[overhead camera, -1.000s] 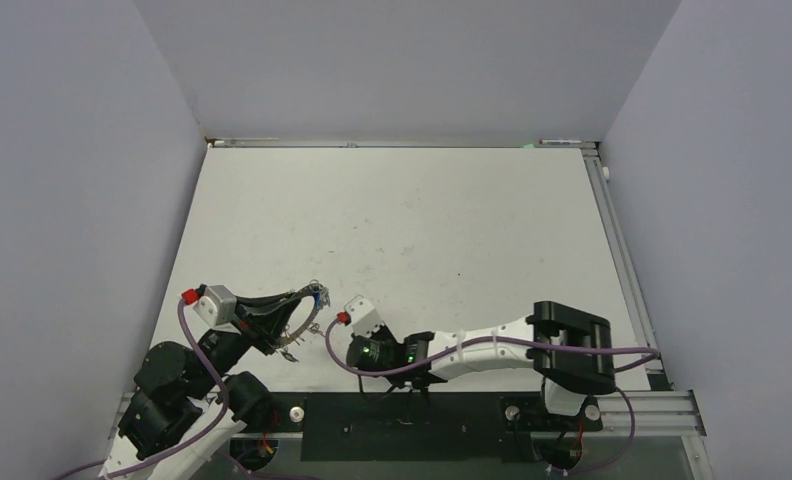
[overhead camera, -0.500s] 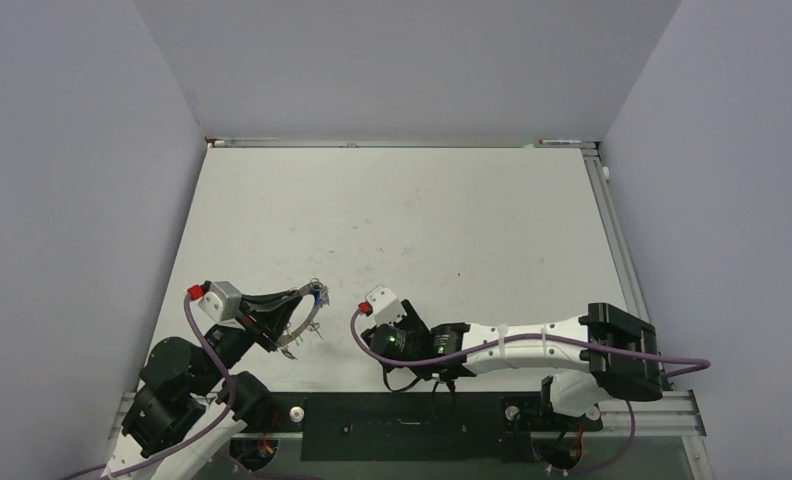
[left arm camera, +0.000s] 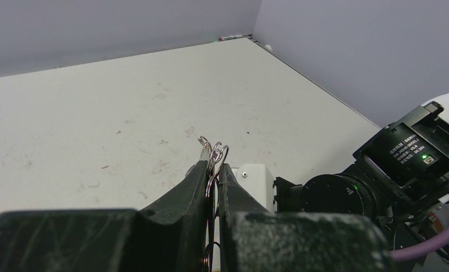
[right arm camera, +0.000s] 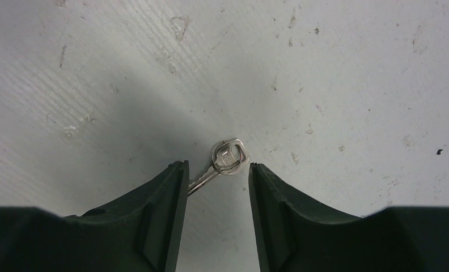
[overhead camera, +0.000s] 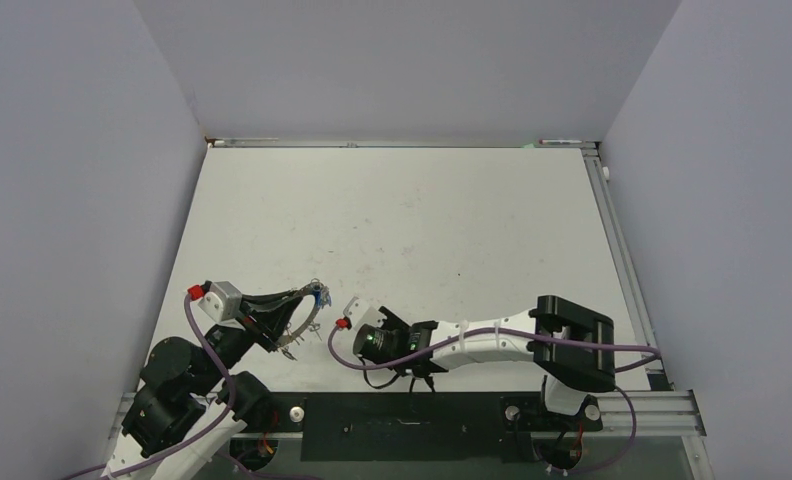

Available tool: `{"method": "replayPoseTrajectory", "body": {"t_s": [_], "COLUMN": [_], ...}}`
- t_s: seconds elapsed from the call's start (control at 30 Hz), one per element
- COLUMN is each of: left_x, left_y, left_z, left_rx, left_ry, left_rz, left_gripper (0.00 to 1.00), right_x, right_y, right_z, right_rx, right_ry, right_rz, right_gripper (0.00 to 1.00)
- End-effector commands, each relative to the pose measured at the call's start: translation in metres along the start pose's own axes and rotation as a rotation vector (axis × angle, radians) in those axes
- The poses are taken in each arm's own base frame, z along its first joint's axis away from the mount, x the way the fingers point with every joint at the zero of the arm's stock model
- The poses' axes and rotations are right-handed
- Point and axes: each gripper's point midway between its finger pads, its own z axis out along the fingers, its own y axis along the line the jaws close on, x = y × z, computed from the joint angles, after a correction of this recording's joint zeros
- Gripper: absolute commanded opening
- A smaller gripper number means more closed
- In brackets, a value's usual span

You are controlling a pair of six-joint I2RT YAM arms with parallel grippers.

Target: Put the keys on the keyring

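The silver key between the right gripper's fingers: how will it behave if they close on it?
The key lies flat on the table, so the right gripper may slip over it. It looks thin, stiff, probably light. Its small ring seems loose and may swing when lifted.

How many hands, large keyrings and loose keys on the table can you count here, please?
Hands: 2 (left hand, right hand)
Large keyring: 1
Loose silver key: 1
Total: 4
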Motion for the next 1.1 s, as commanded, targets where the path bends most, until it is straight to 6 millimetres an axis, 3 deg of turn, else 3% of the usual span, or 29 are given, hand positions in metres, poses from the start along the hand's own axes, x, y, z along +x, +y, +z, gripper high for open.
{"method": "replayPoseTrajectory", "body": {"t_s": [0.0,0.33,0.43,0.57,0.7,0.83,1.07], "left_x": [-0.022,-0.022,-0.022,-0.021,-0.021,-0.021,-0.021], "left_y": [-0.006,-0.006,-0.006,-0.006,-0.006,-0.006,-0.006], "left_z": [0.002,0.003,0.003,0.003,0.003,0.004,0.004], "left_rx": [0.023,0.023,0.023,0.021,0.021,0.020,0.020], "left_ry": [-0.078,-0.076,-0.076,-0.074,-0.072,-0.071,-0.071], "left_rz": [0.002,0.002,0.002,0.002,0.000,0.000,0.000], "left_gripper": [0.00,0.00,0.00,0.00,0.00,0.00,0.00], "right_x": [-0.025,-0.012,-0.009,-0.003,0.000,-0.020,-0.072], "right_y": [-0.003,-0.007,-0.006,0.000,0.003,-0.001,-0.013], "right_z": [0.004,0.018,0.019,0.021,0.022,0.009,-0.035], "right_rx": [-0.002,-0.002,-0.013,-0.054,-0.078,-0.085,-0.216], "right_ry": [-0.048,-0.001,0.011,0.038,0.051,-0.011,-0.219], "right_rz": [-0.044,-0.066,-0.065,-0.065,-0.050,-0.008,0.149], "right_gripper": [0.43,0.33,0.26,0.07,0.05,0.05,0.05]}}
